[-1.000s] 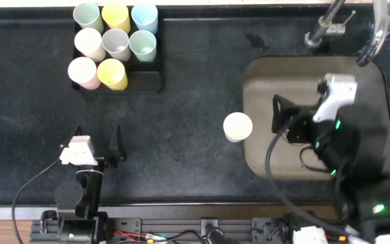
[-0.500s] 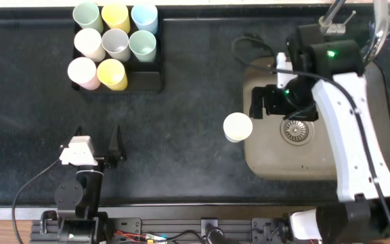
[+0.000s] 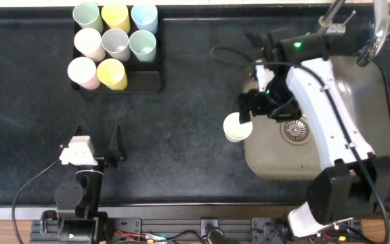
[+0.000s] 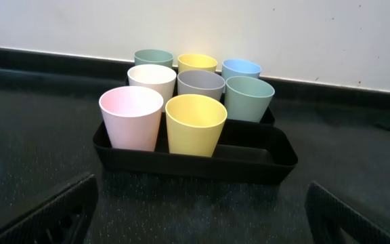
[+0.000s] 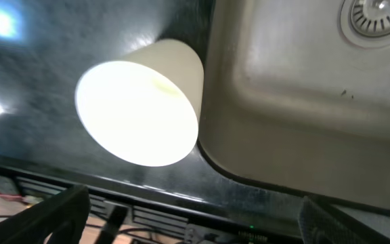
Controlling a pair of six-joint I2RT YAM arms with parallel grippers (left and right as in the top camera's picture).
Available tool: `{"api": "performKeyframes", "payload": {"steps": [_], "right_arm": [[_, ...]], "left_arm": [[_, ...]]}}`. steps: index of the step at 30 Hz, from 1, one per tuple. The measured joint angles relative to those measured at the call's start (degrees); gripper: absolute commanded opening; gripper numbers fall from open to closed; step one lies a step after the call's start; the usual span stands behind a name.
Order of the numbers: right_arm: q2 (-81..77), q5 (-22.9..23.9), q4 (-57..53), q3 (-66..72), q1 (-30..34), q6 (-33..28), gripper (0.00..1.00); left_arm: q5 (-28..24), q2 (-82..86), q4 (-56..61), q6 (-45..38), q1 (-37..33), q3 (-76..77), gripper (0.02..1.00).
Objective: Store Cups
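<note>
My right gripper (image 3: 259, 110) (image 5: 191, 200) hangs over the edge of the grey metal sink (image 3: 357, 159) (image 5: 283, 115), and its two fingers (image 5: 36, 217) are spread wide with nothing between them. Just under it stands the round cream plastic cup (image 3: 237, 127) (image 5: 141, 102), upright with its mouth up, on the dark speckled worktop (image 3: 181, 135). The cup is right beside the sink's rim, on the side nearer the middle of the worktop. My fingers are not on it. The round drain (image 3: 296, 129) (image 5: 378, 17) sits in the sink's floor, and the shiny tap (image 3: 327, 24) stands behind the sink. My left gripper (image 3: 99, 139) (image 4: 198, 203) is well apart from all that, low near my own base. It is wide open too and holds nothing. It looks at the black plastic tray (image 3: 149, 80) (image 4: 195, 163) at the far left of the worktop. Eight plastic cups (image 3: 116, 45) (image 4: 195, 122) stand upright in the tray, close together: green, yellow and blue at the back, white, grey and green in the middle, pink and yellow at the front. One front corner of the tray is bare.
</note>
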State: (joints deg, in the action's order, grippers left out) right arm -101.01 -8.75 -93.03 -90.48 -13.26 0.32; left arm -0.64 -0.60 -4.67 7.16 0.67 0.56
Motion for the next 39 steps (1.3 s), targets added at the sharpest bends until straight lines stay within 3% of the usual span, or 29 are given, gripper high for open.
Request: {"api": "performKeyframes", "payload": {"steps": [10, 12, 15, 20, 26, 29, 39], "right_arm": [[-0.1, 2.6, 7.0, 11.5, -0.7, 1.5, 0.945], [-0.1, 3.3, 8.5, 12.7, -0.7, 2.1, 0.890], [-0.1, 3.8, 10.7, 13.9, -0.7, 2.6, 0.667], [-0.2, 4.9, 13.3, 15.3, -0.8, 3.9, 0.443], [-0.2, 5.2, 16.6, 16.1, -1.8, 4.1, 0.064], [0.5, 2.4, 17.3, 15.7, -2.7, 4.5, 0.042], [0.8, 3.0, 17.5, 15.6, -3.6, 5.0, 0.045]], "left_arm": [[0.0, 0.0, 0.0, 0.0, 0.0, 0.0, 1.000], [0.0, 0.0, 0.0, 0.0, 0.0, 0.0, 1.000], [0.0, 0.0, 0.0, 0.0, 0.0, 0.0, 1.000], [0.0, 0.0, 0.0, 0.0, 0.0, 0.0, 0.998], [0.0, 0.0, 0.0, 0.0, 0.0, 0.0, 1.000], [0.0, 0.0, 0.0, 0.0, 0.0, 0.0, 1.000], [0.0, 0.0, 0.0, 0.0, 0.0, 0.0, 1.000]]}}
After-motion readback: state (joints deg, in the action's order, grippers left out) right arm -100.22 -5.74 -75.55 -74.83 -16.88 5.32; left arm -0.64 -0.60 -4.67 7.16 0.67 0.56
